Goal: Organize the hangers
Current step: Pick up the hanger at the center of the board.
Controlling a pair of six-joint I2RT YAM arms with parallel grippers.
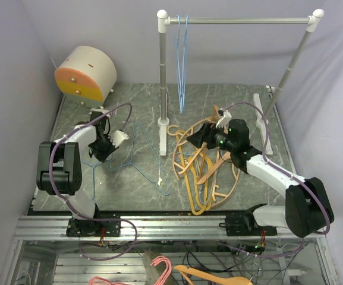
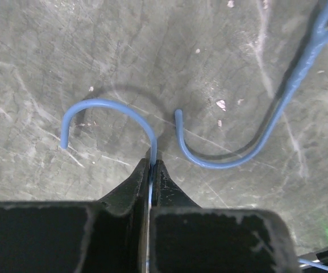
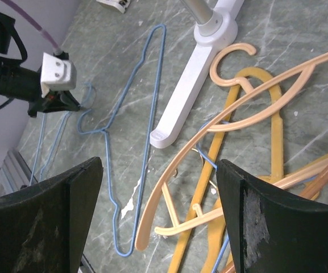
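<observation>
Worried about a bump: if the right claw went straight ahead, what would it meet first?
Most likely the tan hanger curving across just ahead of the right claw, though depth is unclear.

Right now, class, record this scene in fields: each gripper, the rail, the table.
left gripper: shut on blue hanger, just below its hook
right gripper: open, empty, above orange pile
rail: hung hangers, blue wire, at its left end
table: second hanger, also blue, lies beside the held one
</observation>
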